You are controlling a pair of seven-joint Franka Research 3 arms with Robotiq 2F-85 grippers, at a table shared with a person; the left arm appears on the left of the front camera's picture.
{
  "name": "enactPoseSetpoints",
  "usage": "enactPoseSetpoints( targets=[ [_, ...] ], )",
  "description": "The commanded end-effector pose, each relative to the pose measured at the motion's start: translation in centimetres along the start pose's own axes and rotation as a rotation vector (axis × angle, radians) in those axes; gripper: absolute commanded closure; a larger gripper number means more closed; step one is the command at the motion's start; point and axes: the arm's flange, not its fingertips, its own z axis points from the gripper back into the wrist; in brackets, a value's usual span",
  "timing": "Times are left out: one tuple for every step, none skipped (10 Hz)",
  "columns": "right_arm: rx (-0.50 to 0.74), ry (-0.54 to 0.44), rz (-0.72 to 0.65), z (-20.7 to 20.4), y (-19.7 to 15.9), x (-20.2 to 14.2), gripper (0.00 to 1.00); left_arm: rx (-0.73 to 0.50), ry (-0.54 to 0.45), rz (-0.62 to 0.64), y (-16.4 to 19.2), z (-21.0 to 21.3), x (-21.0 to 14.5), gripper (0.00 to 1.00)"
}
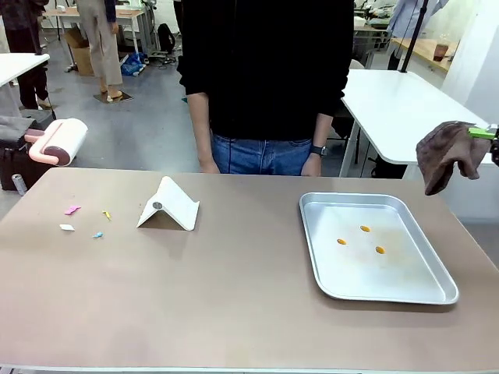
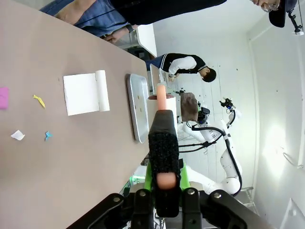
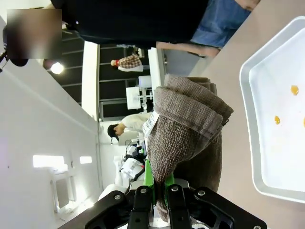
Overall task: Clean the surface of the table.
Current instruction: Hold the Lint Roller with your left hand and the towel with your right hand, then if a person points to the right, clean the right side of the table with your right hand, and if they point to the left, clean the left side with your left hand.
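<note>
- The table [image 1: 234, 304] spans the whole foreground of the front view, a broad beige-brown top running from the robot's edge to the person [image 1: 261, 78] standing at the far side.
- It looks rigid, flat, smooth and matte, so nothing here needs gripping. It should take firm downward pressure and let a tool glide without snagging.
- The left gripper [image 2: 164, 195] is clamped on the pink handle of a lint roller [image 2: 162, 138]. In the front view the roller is raised off the table's far left corner.
- The right gripper [image 3: 159, 193] is pinched on a fold of a brown cloth [image 3: 186, 124]. The cloth hangs limp and soft in the air beyond the table's right edge.
- Small paper scraps [image 1: 72, 209], pink, yellow, white and blue, lie scattered near the left side. They look feather-light and likely to skitter if swept, so the sticky roller probably suits them better.
- A white folded piece [image 1: 170, 206] stands tent-like just right of the scraps, apart from them. It looks light enough to be knocked over.
- A silver tray [image 1: 437, 292] sits on the right half, with three orange spots [image 1: 365, 228] inside it rather than on the tabletop.
</note>
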Motion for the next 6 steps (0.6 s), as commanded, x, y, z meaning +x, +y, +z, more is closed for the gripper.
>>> enactPoseSetpoints(
  targets=[
    [0.011,0.009,-0.015,0.09,0.12,-0.11,1.00,-0.003,-0.001,0.013,-0.65,-0.14,-0.42,0.95],
    [0.011,0.009,-0.015,0.09,0.12,-0.11,1.00,-0.003,-0.001,0.013,-0.65,-0.14,-0.42,0.95],
    [0.011,0.009,-0.015,0.09,0.12,-0.11,1.00,-0.003,-0.001,0.013,-0.65,-0.14,-0.42,0.95],
    [0.011,0.009,-0.015,0.09,0.12,-0.11,1.00,-0.003,-0.001,0.013,-0.65,-0.14,-0.42,0.95],
    [0.011,0.009,-0.015,0.09,0.12,-0.11,1.00,-0.003,-0.001,0.013,-0.65,-0.14,-0.42,0.95],
    [0.011,0.009,-0.015,0.09,0.12,-0.11,1.00,-0.003,-0.001,0.013,-0.65,-0.14,-0.42,0.95]
  ],
)
